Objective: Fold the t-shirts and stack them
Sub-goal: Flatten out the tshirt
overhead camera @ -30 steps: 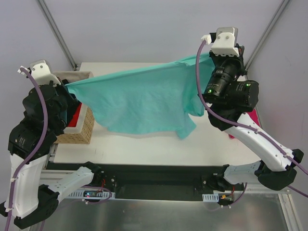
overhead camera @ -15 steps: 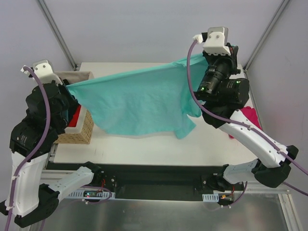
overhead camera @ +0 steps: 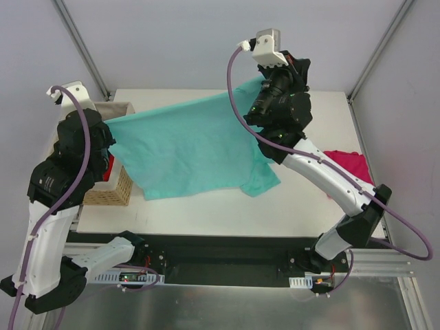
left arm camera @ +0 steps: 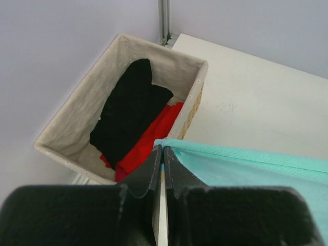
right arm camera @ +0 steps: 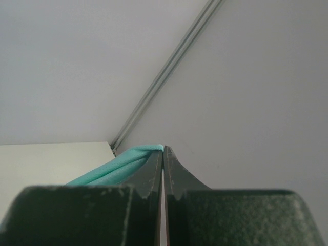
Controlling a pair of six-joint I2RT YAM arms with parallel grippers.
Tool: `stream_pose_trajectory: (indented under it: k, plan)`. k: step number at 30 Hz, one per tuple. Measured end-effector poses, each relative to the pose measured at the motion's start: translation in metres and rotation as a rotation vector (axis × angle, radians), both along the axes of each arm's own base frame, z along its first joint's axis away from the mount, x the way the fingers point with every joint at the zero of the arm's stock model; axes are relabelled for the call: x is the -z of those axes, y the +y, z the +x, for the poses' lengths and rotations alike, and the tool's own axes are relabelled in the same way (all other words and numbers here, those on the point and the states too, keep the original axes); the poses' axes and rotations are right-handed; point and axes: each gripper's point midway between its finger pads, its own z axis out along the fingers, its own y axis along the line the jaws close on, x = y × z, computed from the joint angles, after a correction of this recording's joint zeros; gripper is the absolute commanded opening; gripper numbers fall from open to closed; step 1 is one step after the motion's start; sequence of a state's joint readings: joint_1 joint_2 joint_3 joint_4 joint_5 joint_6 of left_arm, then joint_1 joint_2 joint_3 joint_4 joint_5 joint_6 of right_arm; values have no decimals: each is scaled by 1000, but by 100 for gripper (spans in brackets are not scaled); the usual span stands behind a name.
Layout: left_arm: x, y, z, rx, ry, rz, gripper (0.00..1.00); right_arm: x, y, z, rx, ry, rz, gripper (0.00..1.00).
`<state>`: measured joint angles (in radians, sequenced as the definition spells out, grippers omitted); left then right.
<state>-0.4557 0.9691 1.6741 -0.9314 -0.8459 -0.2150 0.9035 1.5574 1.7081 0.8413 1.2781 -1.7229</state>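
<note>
The teal t-shirt (overhead camera: 189,148) hangs stretched in the air between both grippers above the white table (overhead camera: 206,206). My left gripper (overhead camera: 108,127) is shut on its left corner; in the left wrist view (left arm camera: 163,148) the cloth (left arm camera: 246,169) runs off to the right. My right gripper (overhead camera: 260,81) is shut on its right corner, raised high at the back; in the right wrist view (right arm camera: 163,149) the cloth (right arm camera: 123,164) bunches at the tips. The magenta-pink t-shirt (overhead camera: 347,165) lies crumpled on the table's right side, partly behind the right arm.
A wicker basket (overhead camera: 113,185) lined with pale cloth stands at the table's left edge, below the left gripper. In the left wrist view the basket (left arm camera: 66,128) holds black (left arm camera: 128,113) and red (left arm camera: 154,133) garments. Grey walls and metal frame posts surround the table.
My right gripper has swung left and further back with its shirt corner. My left arm has shifted slightly right. The shirt hangs narrower between them, and more of the pink shirt shows.
</note>
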Motion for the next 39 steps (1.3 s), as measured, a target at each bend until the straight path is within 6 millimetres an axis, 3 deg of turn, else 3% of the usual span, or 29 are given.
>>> stream_pose_trajectory:
  k: [8, 13, 18, 23, 27, 31, 34, 39]
  plan:
    - [13, -7, 20, -3, 76, 52, 0, 8, 14, 29, 41, 28, -24, 1]
    - [23, -18, 40, 6, 124, 71, 0, 15, 28, 58, 54, 46, -8, 1]
    - [31, -31, 61, 24, 164, 80, 0, 33, 46, 84, 23, 73, 9, 1]
    - [29, -34, 67, 27, 157, 82, 0, 41, 55, 94, -35, 77, 65, 1]
    - [21, -34, 68, 29, 131, 76, 0, 30, 49, 99, -60, 42, 137, 1]
    - [19, -37, 74, 31, 125, 77, 0, 32, 34, 106, -32, 36, 166, 1]
    - [23, -40, 80, 34, 138, 83, 0, 43, 26, 114, -8, 50, 165, 1]
    - [30, -44, 87, 40, 159, 90, 0, 81, 25, 126, 15, 123, 125, 1]
